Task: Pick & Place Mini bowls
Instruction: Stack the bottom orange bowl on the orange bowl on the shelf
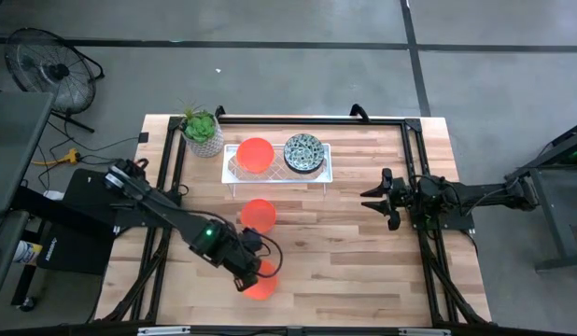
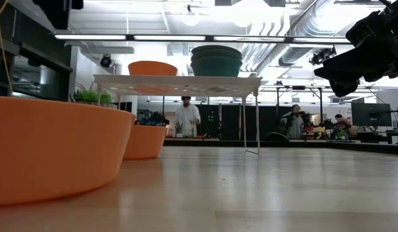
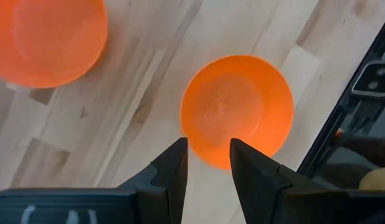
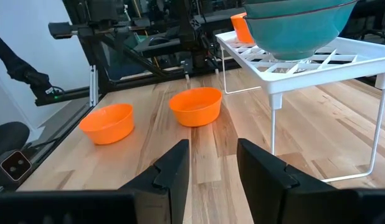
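**Partly hidden bowl below the left gripper's tips**

Overhead, the left gripper point(image 1: 254, 277) covers much of the near orange bowl point(image 1: 261, 287), so whether fingers touch the rim cannot be told there. Its wrist camera shows more: the fingers stand slightly apart, empty, in the air above that bowl. Just beyond the gripper sits a second orange bowl point(image 1: 259, 214), cut off in the wrist picture point(image 3: 48, 38). Farther ahead, the white rack point(image 1: 275, 174) carries a third orange bowl point(image 1: 255, 154) and a stack of patterned bowls point(image 1: 304, 153); how many are stacked is hard to judge from above. The low camera shows the stack's plain teal outsides point(image 2: 216, 61). The right gripper point(image 1: 381, 199) hovers well apart, fingers spread, empty.
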`<state>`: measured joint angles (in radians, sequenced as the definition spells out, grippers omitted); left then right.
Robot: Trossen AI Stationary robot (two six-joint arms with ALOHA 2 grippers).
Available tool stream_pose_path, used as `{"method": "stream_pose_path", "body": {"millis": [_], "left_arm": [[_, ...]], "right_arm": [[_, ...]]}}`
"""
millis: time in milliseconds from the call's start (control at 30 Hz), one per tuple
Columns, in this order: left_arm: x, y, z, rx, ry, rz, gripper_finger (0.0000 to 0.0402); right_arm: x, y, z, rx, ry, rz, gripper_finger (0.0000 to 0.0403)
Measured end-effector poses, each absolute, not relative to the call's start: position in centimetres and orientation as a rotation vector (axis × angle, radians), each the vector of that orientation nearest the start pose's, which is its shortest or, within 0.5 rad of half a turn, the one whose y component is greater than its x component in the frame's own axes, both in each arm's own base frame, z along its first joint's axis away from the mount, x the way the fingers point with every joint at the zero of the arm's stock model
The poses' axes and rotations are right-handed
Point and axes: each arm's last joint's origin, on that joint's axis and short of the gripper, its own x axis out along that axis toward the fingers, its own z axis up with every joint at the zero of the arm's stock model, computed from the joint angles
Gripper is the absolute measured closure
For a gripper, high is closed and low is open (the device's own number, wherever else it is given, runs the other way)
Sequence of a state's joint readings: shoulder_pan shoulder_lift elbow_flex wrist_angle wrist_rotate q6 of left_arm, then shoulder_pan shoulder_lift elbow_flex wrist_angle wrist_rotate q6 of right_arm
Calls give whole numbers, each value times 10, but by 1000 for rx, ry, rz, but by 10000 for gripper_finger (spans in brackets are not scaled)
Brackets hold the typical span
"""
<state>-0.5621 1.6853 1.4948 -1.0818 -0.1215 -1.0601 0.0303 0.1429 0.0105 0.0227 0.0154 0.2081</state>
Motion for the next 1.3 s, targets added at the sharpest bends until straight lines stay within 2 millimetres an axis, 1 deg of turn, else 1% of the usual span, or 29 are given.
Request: {"method": "stream_pose_path", "body": {"millis": [133,333,533,833,933,1100,1200,1300], "left_arm": [[294,-182,270,-501,1243,272,285],[309,-192,255,-529,1213,242,285],[319,-197,248,-544,1164,228,285],[318,-196,241,-509,1204,258,285],[311,-194,238,-499,1291,278,285],[312,-194,220,-481,1416,294,285],[313,-196,219,-489,1446,253,285],[310,-195,216,-462,1477,267,285]], "right_arm": [[106,3,158,205,111,3,281],[106,3,158,205,111,3,281],[106,3,157,205,112,3,281],[106,3,157,205,112,3,281],[106,3,157,205,112,3,281],[106,3,157,205,112,3,281],[106,3,158,205,111,4,281],[106,3,158,205,108,4,281]]}}
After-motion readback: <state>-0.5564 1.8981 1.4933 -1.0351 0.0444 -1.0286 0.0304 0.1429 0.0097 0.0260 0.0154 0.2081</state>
